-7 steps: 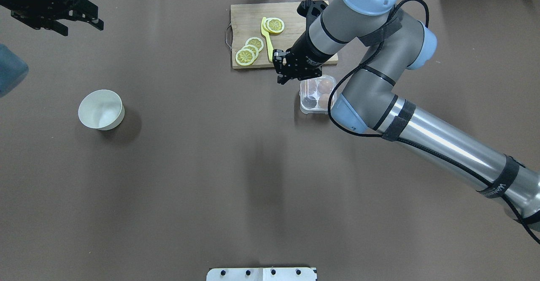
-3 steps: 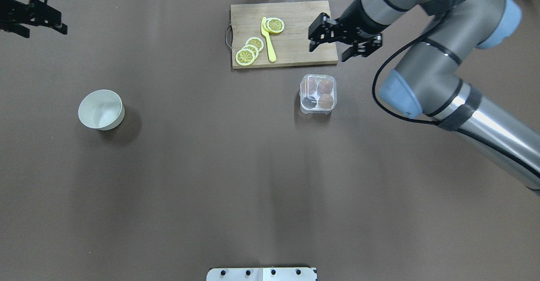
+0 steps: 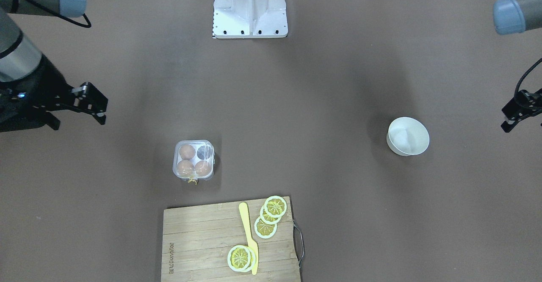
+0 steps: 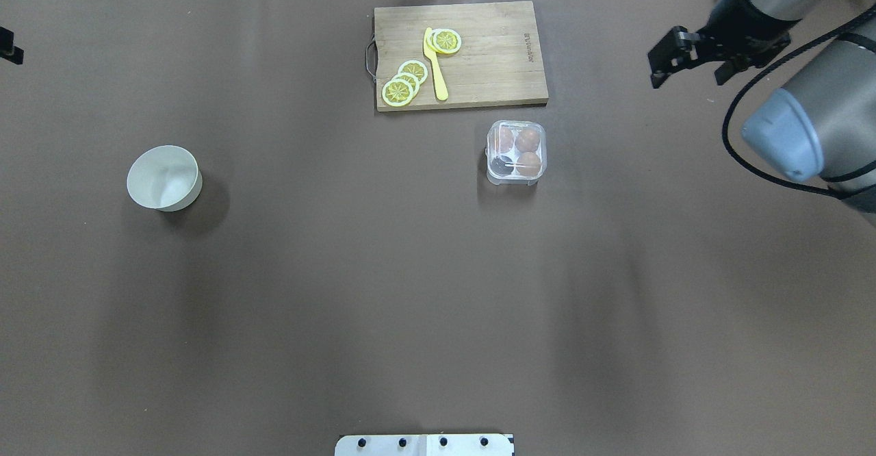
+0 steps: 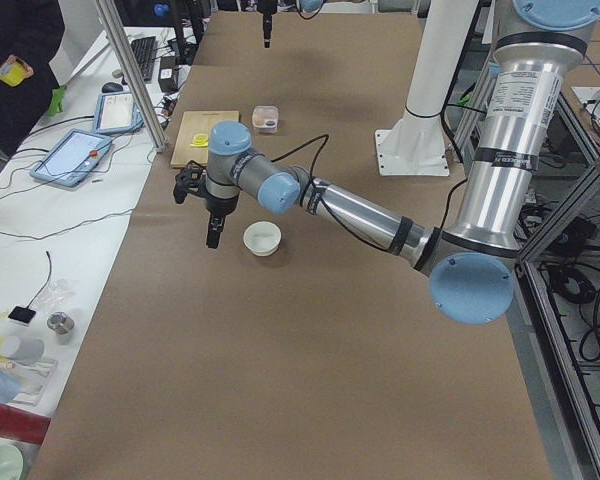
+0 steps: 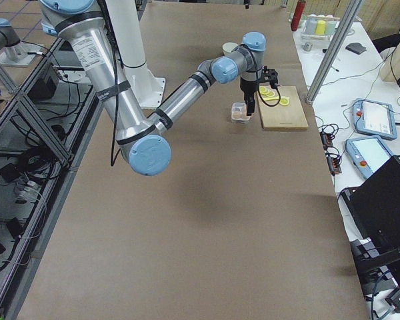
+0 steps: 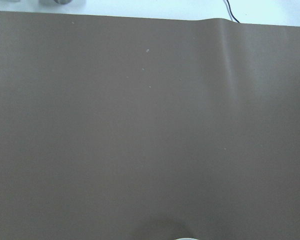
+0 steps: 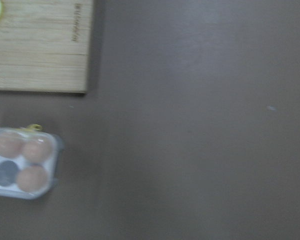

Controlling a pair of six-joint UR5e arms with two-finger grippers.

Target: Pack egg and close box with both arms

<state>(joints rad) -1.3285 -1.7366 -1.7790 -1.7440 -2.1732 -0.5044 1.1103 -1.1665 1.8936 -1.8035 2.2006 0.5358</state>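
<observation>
1. Nearest the robot, a white base plate [image 4: 424, 444] sits at the near edge of the brown tabletop [image 4: 342, 292].
2. Farther out on the robot's left, a white bowl [image 4: 164, 179] stands upright, well apart from everything else.
3. About level with the bowl but right of centre is the box [image 4: 517, 179]. Three eggs [image 4: 528, 163] sit in its cells: two on the right side and one in the far-left cell. The near-left cell shows only a dark bottom.
4. The clear lid looks shut over the tray, though glare on the plastic makes this hard to confirm. A yellow thread [image 3: 192, 181] hangs at the box's far edge, on the side facing the board.
5. Just beyond the box, across a narrow gap, lies a wooden board [image 4: 493, 52]. It carries lemon slices [image 4: 407, 78] and a yellow knife [image 4: 434, 66] on its left half.
6. The right tool [image 4: 688, 76] hangs above the tabletop, right of the board and well apart from the box. Its fingers are spread wide and it grips nothing.
7. The left tool [image 3: 514, 110] sits at the far left edge of the tabletop, beyond the bowl. The frame cuts it off, so I cannot tell whether it is spread or closed.
</observation>
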